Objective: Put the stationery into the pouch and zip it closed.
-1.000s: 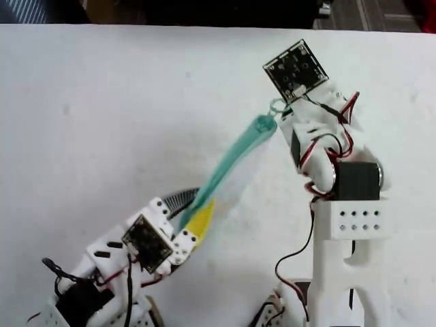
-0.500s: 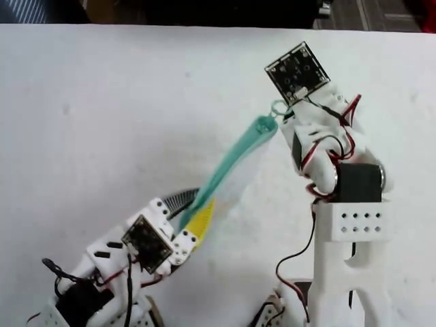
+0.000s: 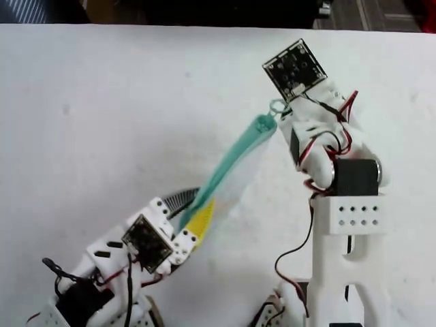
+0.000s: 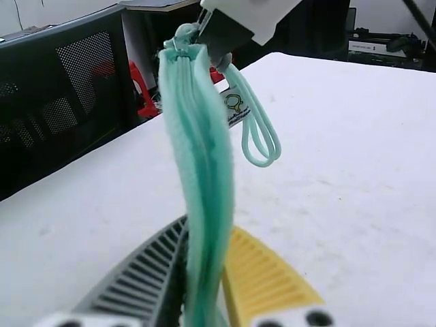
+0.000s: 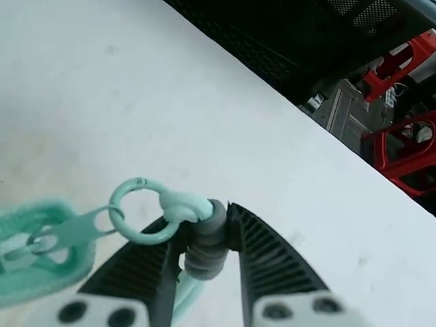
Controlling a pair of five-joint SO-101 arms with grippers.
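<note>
Pulling any harder on that cord is where you could lose this, by my reckoning: your right jaws are nearly closed on the small grey collar of the cord loop, not on the zip pull itself, so the force runs through the ring and the collar may slide out from between the ribbed pads. At the other end your left jaws, one grey and one yellow, are clamped flat on the near end of the pouch, and a sharp tug could drag the fabric out of them. If either end slips, the pouch drops onto the surface. The pouch is stretched taut between your two arms, edge up, running diagonally from lower left to upper right in the high view and seemingly raised off the surface. Its mint zip band looks closed along the length you can see, with the slider at the far end beside the right jaws; the body below is pale and see-through, and I cannot tell whether any stationery is inside
</note>
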